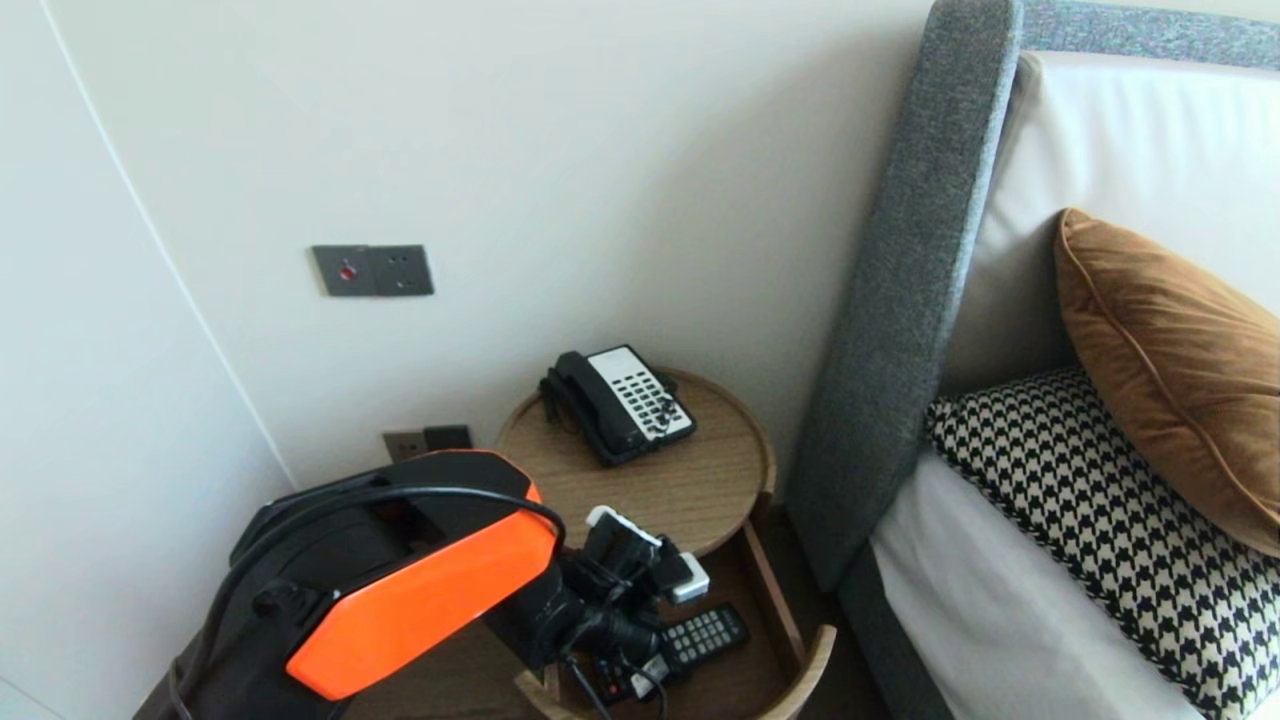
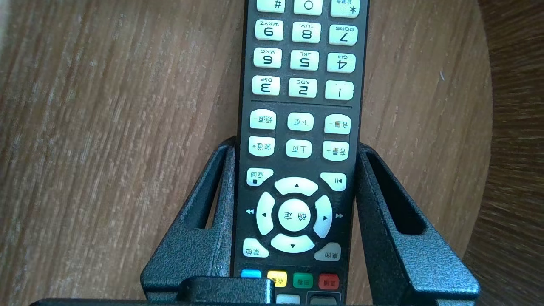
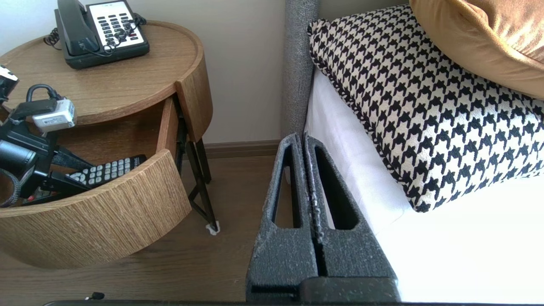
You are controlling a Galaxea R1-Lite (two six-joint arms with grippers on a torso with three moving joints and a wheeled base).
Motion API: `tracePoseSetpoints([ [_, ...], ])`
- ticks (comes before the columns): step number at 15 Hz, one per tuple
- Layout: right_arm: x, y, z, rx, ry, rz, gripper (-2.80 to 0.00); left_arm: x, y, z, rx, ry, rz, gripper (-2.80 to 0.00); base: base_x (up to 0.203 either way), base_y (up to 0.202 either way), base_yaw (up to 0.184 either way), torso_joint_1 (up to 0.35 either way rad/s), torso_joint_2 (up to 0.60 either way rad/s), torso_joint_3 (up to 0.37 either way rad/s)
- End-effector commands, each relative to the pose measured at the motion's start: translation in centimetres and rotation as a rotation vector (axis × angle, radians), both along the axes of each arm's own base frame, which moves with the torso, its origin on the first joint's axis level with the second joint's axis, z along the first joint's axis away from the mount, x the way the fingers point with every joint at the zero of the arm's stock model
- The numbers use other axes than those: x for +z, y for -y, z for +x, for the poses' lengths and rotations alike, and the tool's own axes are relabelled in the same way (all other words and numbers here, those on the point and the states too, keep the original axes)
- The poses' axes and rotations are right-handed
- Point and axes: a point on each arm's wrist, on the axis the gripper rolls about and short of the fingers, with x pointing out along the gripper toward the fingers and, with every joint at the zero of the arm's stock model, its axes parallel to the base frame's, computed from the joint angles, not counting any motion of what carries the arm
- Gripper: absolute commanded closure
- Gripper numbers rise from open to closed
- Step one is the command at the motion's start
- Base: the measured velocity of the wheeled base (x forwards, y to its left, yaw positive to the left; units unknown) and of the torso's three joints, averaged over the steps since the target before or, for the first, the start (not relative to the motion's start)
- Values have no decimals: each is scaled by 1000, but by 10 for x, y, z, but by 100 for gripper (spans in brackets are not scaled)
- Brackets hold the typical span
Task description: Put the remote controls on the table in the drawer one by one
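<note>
A black remote control (image 2: 299, 127) with pale buttons lies lengthwise between the fingers of my left gripper (image 2: 296, 144), which is shut on its two long sides. In the head view the remote (image 1: 705, 632) and the left gripper (image 1: 655, 652) are inside the open drawer (image 1: 815, 660) of a round wooden nightstand (image 1: 660, 480). Whether the remote rests on the wooden drawer floor (image 2: 106, 148) or hangs just above it I cannot tell. My right gripper (image 3: 301, 137) is shut on nothing and parked low beside the bed, over the floor.
A black-and-white desk telephone (image 1: 620, 400) sits at the back of the nightstand top. The curved drawer front (image 3: 106, 212) juts out toward me. A grey headboard (image 1: 900, 300), a houndstooth pillow (image 1: 1100, 520) and a brown cushion (image 1: 1170, 380) lie to the right.
</note>
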Motion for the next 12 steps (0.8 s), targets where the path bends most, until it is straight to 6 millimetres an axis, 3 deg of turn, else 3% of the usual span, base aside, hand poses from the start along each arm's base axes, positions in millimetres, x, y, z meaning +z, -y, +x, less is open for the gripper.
tracePoseSetpoints([
  [1,0,0,0,0,0,-1,0,1,0,-1,-2,1,1,0,0,0,0,0,0,0],
  [11,0,0,0,1,-1,-1,0,1,-1,-3,-4,-6,7,0,0,0,0,0,0,0],
  [12,0,0,0,1,0,-1,0,1,-2,-3,-4,-7,8,-280,0,0,0,0,0,0],
])
